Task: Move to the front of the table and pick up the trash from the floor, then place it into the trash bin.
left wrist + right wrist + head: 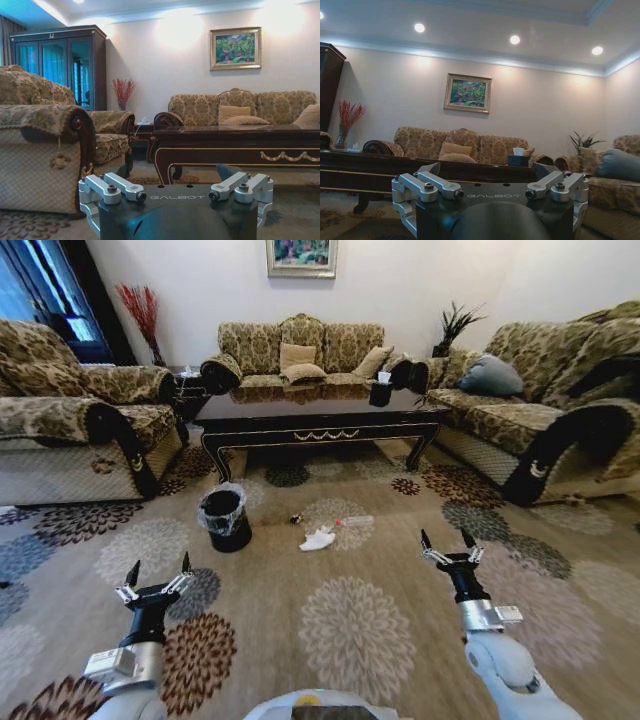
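The dark glossy table (320, 423) with gold ornament stands ahead between the sofas; it also crosses the left wrist view as the table (235, 145) and the right wrist view as the table (380, 167). On the carpet in front of it lies the crumpled white trash (318, 537), with a tiny dark scrap (295, 519) just beyond. The black trash bin (224, 517), lined with clear plastic, stands left of the tissue. My left gripper (158, 570) is open, held low at the near left. My right gripper (447, 540) is open at the near right, well short of the trash.
Patterned sofas flank the table: one on the left (70, 430), one at the back (300, 355), one on the right (560, 410). A small black tissue box (380, 392) sits on the tabletop. Open patterned carpet (350, 620) lies between me and the trash.
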{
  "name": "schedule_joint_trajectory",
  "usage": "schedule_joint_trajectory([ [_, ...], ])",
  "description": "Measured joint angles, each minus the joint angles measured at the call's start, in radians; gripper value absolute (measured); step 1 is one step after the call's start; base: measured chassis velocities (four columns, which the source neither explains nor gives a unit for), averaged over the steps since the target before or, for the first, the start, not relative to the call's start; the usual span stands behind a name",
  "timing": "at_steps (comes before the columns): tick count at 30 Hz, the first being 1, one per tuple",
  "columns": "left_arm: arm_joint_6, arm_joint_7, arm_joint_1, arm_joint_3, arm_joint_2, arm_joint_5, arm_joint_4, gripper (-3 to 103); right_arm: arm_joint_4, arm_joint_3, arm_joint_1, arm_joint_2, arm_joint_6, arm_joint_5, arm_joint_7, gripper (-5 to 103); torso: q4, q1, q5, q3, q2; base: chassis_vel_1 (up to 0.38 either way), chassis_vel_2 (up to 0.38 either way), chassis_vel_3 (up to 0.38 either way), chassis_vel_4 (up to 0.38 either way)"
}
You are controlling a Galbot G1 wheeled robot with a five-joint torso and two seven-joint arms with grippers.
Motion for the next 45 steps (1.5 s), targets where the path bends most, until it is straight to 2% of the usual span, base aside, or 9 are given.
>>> schedule_joint_trajectory([
  [19,-0.02,0.001,0.006,0.015,-0.028,0.045,0.028,100,-0.028,-0.002,0.009,-0.007,0.035,-0.006,-0.01,100,-0.0004,0.0,-0.0002,0.0,0.0,-0.247,0.248,0.258,-0.255],
  [34,0.004,-0.003,-0.03,-0.007,-0.003,0.006,0.068,100,-0.075,-0.029,0.058,0.006,0.041,-0.02,-0.012,100,-0.0002,0.0,-0.0004,0.0,0.0,-0.142,0.145,0.146,-0.142],
  [45,0.009,-0.005,-0.058,-0.011,0.014,-0.008,0.104,100,-0.1,-0.051,0.082,0.013,0.032,-0.036,-0.01,100,-0.0003,0.0,-0.0003,0.0,0.001,-0.012,0.017,0.01,-0.011],
])
